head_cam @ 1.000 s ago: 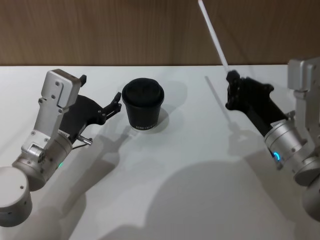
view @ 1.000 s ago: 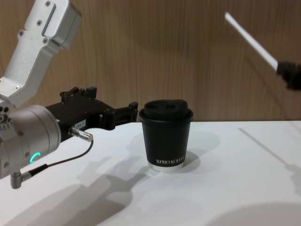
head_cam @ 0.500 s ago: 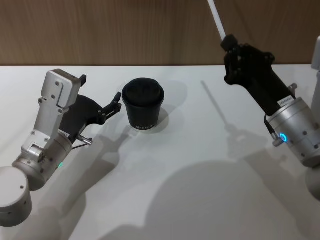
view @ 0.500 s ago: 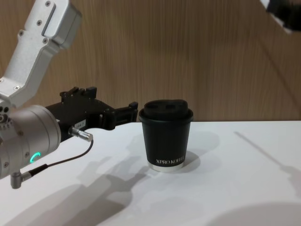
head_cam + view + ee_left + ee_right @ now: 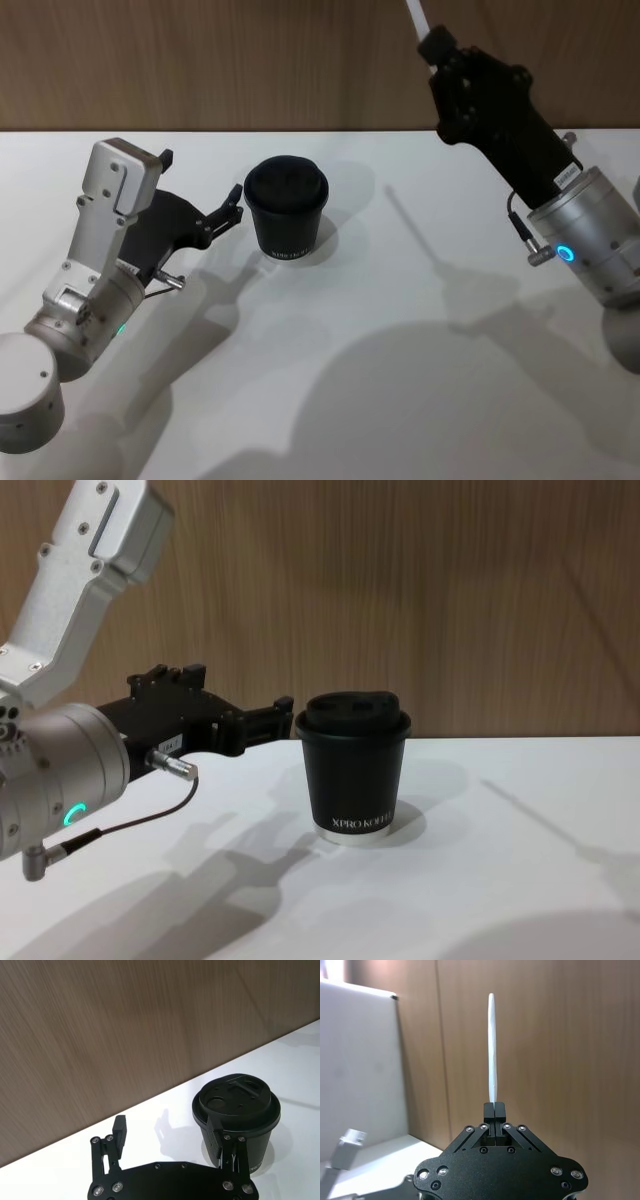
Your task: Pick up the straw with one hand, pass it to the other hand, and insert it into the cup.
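The black lidded cup (image 5: 286, 205) stands upright on the white table; its "XPRO KOFFEE" lettering faces the chest view (image 5: 355, 770). My left gripper (image 5: 231, 210) rests open just to the cup's left, one fingertip close to the cup's wall (image 5: 237, 1115). High at the back right, my right gripper (image 5: 437, 47) is raised and shut on the lower end of the white straw (image 5: 413, 12). In the right wrist view the straw (image 5: 492, 1050) sticks straight out from the shut gripper (image 5: 494, 1108).
A wooden wall (image 5: 200, 60) runs behind the white table (image 5: 350, 350). The left arm's silver wrist with green light and cable (image 5: 60, 790) sits low at the front left. A white panel (image 5: 360, 1060) shows beside the wall in the right wrist view.
The right arm has lifted higher and moved leftward with the straw, leaving the chest view. The left arm and the cup have not moved.
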Tool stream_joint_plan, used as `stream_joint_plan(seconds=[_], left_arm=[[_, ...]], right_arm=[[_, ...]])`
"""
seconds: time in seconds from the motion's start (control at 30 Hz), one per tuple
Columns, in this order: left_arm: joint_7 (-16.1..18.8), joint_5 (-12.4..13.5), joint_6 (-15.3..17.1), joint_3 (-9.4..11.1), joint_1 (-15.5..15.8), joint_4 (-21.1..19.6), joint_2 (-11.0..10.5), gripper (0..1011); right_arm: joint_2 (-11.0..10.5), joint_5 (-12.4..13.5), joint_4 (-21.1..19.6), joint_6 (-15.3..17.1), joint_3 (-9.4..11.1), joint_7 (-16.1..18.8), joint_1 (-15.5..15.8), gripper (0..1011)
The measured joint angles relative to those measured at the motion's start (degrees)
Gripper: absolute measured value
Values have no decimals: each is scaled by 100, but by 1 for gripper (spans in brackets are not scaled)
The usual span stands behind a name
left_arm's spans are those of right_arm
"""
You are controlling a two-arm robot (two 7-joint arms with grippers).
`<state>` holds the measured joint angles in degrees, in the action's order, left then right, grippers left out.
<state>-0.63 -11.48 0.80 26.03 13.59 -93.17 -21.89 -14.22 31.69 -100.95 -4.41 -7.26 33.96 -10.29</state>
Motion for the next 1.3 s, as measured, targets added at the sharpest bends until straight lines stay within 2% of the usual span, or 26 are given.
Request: stream_joint_plan(seconds=[0.33,0.63,0.83,1.3], left_arm=[[0,0,0,0,0,0,0,1003],[-48,-39,5,-24,-7,-23,-4,1003],[-284,-262,21,-110,-34,-122,-50,1003],[-1280,-1147,67,-387,-83,-501,-248,1003]], right_arm=[[-52,565,264,-114,-153,740,-207,6],[-85,816,392,-150,-217,1022,-260,6],[-99,905,441,-164,-244,1126,-281,6],[-115,1024,500,-178,-278,1257,-307,6]])
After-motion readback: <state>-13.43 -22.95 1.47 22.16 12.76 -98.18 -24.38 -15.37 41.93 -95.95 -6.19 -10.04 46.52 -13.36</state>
